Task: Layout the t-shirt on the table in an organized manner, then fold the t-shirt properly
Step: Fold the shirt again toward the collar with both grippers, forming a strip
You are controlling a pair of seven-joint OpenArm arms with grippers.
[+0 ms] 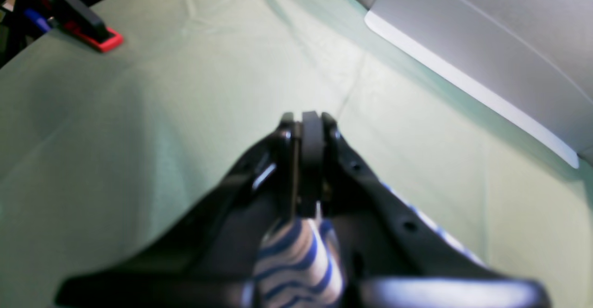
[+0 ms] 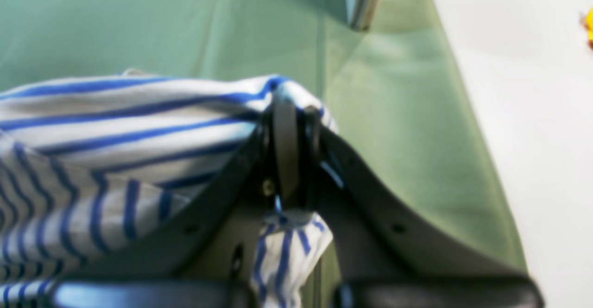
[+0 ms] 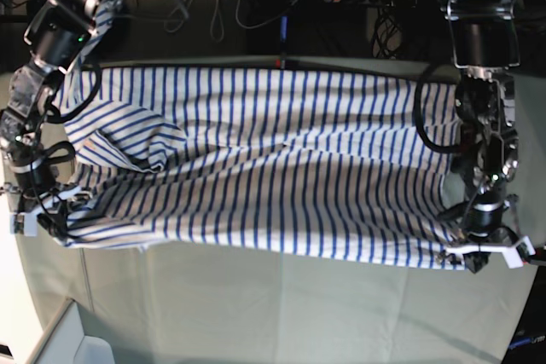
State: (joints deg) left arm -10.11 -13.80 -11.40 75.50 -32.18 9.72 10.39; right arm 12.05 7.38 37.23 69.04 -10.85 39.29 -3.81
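The t-shirt [image 3: 256,159] lies spread across the bench [image 3: 281,304]. The left pincer [image 3: 482,249] is clenched on one corner. The right pincer [image 3: 38,210] is clenched on the opposite corner

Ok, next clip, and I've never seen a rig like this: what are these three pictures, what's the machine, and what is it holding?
It is a robot with two arms working over a table draped in pale green cloth. One picture looks down from above on both arms; the other two come from cameras mounted on each wrist, looking along the grippers. A white t-shirt with blue stripes lies spread across the table. The left gripper, on the overhead picture's right, is shut on one edge of the shirt; its own camera shows striped fabric pinched between its jaws. The right gripper, on the overhead picture's left, is shut on the opposite edge. A red and black clamp sits at the table's edge.
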